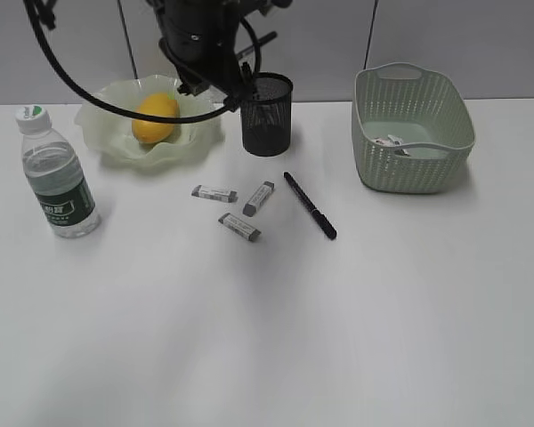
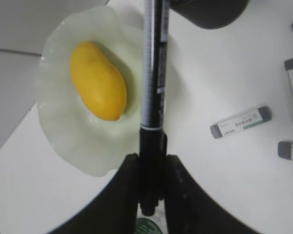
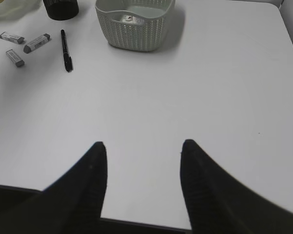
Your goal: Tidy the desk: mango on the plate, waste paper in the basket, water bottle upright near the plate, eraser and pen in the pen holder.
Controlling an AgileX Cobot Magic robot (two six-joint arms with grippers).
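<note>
So the left hand is clamping a black pen by one end, and the pen is sticking out over the edge of the plate, with its far tip reaching toward the pen holder. From the exterior view that hand is hanging just above the gap between the plate and the holder.

The mango is already sitting in the wavy green plate, roughly in the middle. The water bottle is standing upright on the white surface, just in front of the plate's left side.

Three erasers are still lying on the surface in front of the plate and holder: one to the left, one angled next to it, and one a bit nearer the camera. A second black pen is lying diagonally just to their right.

The basket is sitting off to the right, well apart from everything else, and the waste paper is lying inside it.

The right hand is hanging open over a bare stretch of surface, fingers spread and holding nothing.
</note>
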